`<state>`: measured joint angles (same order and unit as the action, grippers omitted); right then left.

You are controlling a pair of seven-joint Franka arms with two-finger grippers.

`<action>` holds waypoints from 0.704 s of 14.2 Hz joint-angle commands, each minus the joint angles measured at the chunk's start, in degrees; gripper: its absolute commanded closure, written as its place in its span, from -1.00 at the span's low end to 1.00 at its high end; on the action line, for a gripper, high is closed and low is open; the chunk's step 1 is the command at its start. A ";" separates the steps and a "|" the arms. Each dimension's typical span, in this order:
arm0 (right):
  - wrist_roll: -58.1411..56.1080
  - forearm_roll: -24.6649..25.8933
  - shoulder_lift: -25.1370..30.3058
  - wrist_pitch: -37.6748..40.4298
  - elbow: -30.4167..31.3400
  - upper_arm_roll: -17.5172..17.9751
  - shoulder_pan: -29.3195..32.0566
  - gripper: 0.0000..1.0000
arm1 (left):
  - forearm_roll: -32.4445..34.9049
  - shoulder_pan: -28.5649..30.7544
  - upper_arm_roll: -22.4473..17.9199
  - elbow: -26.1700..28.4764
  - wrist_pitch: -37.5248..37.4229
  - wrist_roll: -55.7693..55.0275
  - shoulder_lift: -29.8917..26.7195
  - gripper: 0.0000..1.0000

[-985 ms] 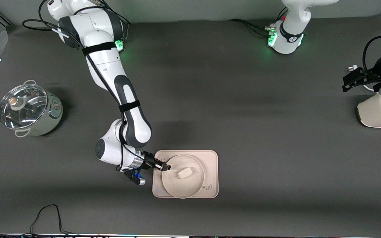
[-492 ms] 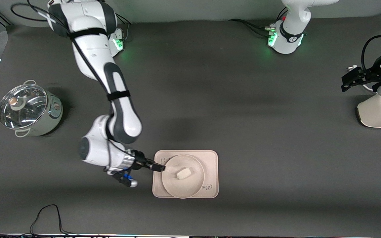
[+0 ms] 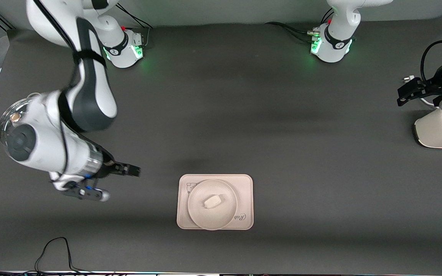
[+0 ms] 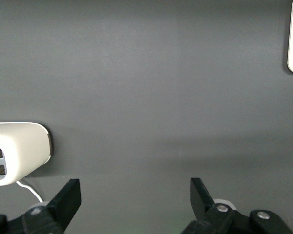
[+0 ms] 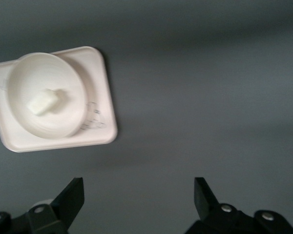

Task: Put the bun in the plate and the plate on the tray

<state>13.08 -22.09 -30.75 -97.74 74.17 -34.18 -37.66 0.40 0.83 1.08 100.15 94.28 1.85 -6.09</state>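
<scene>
The cream tray lies on the dark table near the front camera. The round plate rests on the tray, and the small off-white bun lies in the middle of the plate. My right gripper is open and empty, up over bare table between the pot and the tray, clear of both. The right wrist view shows its gripper with jaws wide apart, and the tray, plate and bun farther off. My left gripper waits open and empty at the left arm's end; its wrist view shows bare table.
A steel pot with a glass lid stands at the right arm's end, mostly hidden by the right arm. A white appliance stands at the left arm's end, also in the left wrist view. A black cable lies by the front edge.
My right gripper has left the plate's rim and drawn back and up toward the right arm's end. Plate and bun stay on the tray. The left arm has hardly moved.
</scene>
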 commanded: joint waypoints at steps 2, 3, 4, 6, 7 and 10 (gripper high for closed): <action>-7.95 4.95 8.06 7.89 2.03 -4.74 -0.40 -1.00 | 0.74 -0.47 0.06 0.49 0.12 0.78 -1.12 -1.00; -10.41 5.12 9.21 9.92 2.12 -6.58 -0.49 -1.00 | 0.74 -0.56 0.06 0.40 0.03 0.78 -0.95 -1.00; -11.92 5.73 9.74 11.76 2.12 -8.17 -1.01 -1.00 | 0.83 -0.83 0.24 0.40 -0.06 0.78 -0.68 -1.00; -12.11 11.07 12.80 13.89 2.73 -8.36 -1.11 -1.00 | 1.18 -0.57 0.33 -0.04 0.55 0.78 -0.77 -1.00; -12.20 12.67 15.43 13.98 4.73 -8.18 -1.19 -1.00 | 1.18 -0.48 0.24 -0.04 0.90 0.78 -0.86 -1.00; -12.46 13.03 20.72 14.16 9.31 -8.01 -0.23 -1.00 | 1.18 -0.65 0.42 -0.13 0.03 0.78 -1.21 -1.00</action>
<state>1.48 -11.13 -15.62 -83.17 78.23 -42.84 -37.66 0.81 0.70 1.66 99.95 94.80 1.97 -6.09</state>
